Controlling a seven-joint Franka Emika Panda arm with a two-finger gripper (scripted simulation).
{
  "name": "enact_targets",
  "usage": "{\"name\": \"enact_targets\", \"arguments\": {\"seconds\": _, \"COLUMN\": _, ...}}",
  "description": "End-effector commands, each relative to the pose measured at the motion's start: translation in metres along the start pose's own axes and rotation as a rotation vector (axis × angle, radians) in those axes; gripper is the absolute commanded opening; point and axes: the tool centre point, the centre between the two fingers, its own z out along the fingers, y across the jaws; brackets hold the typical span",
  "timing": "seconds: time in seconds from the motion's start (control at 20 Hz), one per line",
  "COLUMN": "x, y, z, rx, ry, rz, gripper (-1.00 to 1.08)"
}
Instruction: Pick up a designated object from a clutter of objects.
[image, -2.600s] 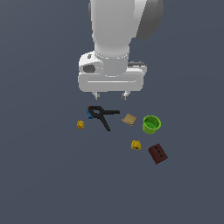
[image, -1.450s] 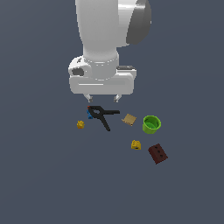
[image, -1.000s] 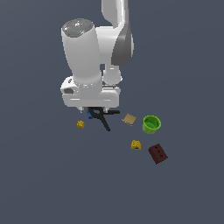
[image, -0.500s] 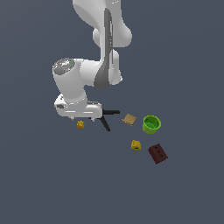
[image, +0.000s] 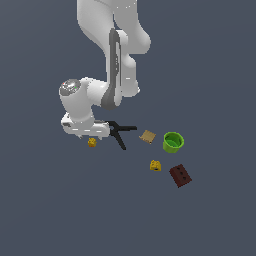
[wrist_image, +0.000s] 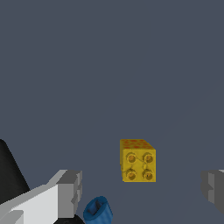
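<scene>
Wrist view gives you the clearest read: the claw (wrist_image: 141, 192) is spread wide, with one grey fingertip (wrist_image: 70, 193) on one side and the other at the frame's edge, and the golden-yellow spotted block (wrist_image: 138, 160) sits between them, touching neither. Nothing is held. You can also see the blue tip of the black spring clamp (wrist_image: 97, 210) close by.

From the exterior view, you see the arm bent low, its hand just above the golden-yellow spotted block (image: 92, 143), which lies on the table (image: 60, 210) at the clutter's far end toward the exterior view's left. The black spring clamp (image: 120, 132) lies just beside it, then the tan square (image: 147, 136), the green cup (image: 173, 142), the lemon-yellow block (image: 155, 165) and the dark red-brown block (image: 180, 175).
</scene>
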Motion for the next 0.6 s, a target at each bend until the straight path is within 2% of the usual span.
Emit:
{"name": "enact_targets", "arguments": {"seconds": 0.0, "x": -0.004, "y": 0.005, "z": 0.006, "rx": -0.002, "ry": 0.0, "rz": 0.002, "gripper": 1.0}}
{"name": "enact_targets", "arguments": {"seconds": 0.55, "x": -0.005, "y": 0.006, "z": 0.022, "rx": -0.002, "ry": -0.001, "rz": 0.004, "gripper": 1.0}}
